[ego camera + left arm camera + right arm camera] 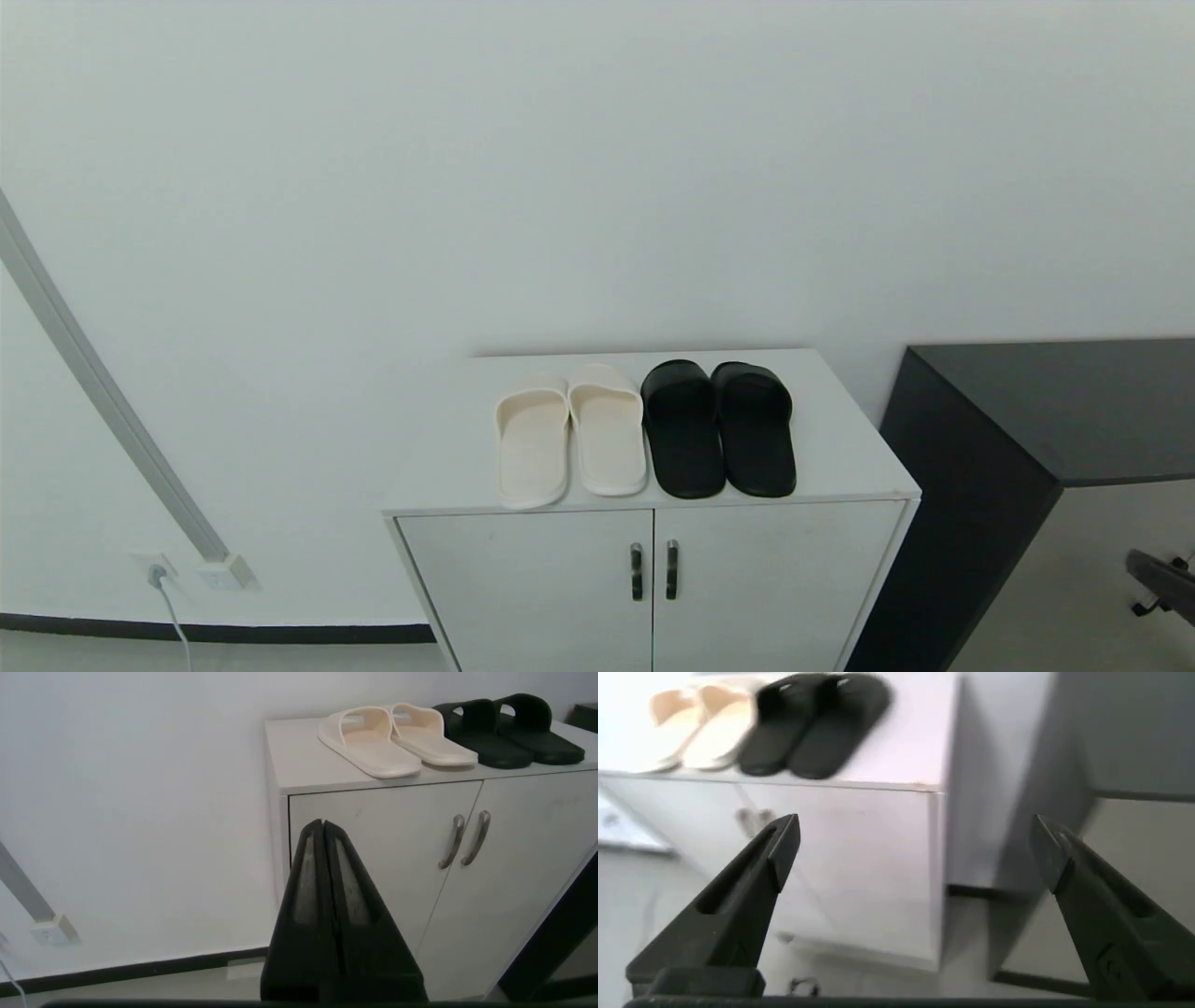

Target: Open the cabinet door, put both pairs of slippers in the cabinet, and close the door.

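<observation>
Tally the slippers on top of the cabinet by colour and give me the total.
Cream slippers: 2
Black slippers: 2
Total: 4

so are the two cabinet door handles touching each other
Apart. The head view shows the left handle and the right handle as two separate upright bars, side by side, with a plain white gap between them.

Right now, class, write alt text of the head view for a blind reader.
Cream slippers and black slippers lie side by side atop a white cabinet, its two doors shut; a dark desk stands to its right.
</observation>
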